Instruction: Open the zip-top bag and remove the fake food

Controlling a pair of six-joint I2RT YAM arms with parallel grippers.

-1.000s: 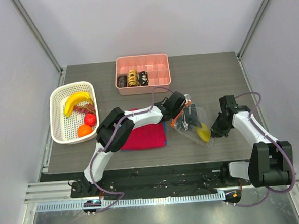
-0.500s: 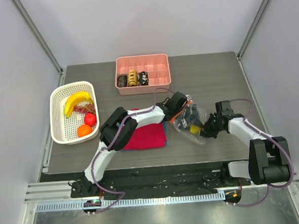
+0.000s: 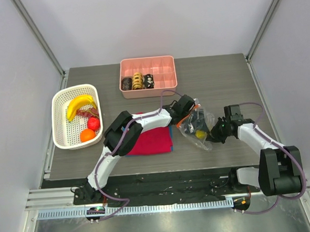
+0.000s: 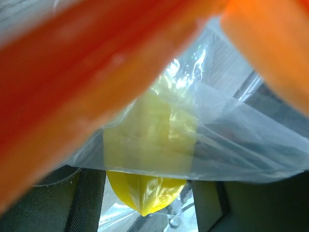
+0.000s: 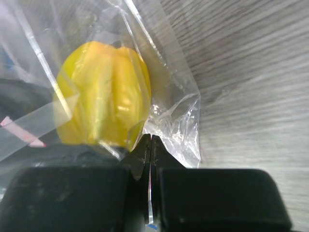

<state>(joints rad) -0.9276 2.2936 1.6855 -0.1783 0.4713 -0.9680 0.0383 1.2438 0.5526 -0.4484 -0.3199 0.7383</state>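
Note:
The clear zip-top bag lies right of the red shirt, its orange zip strip raised at the left end. A yellow ridged fake fruit is inside it. My left gripper reaches into the bag's mouth. In the left wrist view its fingers stand apart, with the orange strip blurred close above and the yellow fruit between them. My right gripper is shut on the bag's plastic beside the fruit. From above, the right gripper is at the bag's right corner.
A white basket at the left holds a banana, a red fruit and an orange ball. A pink tray with ring-shaped pieces stands at the back. The folded red shirt lies under the left arm.
My right gripper has moved left to the bag and closed on its corner. The yellow fruit has shifted left inside the bag. The left arm has hardly moved.

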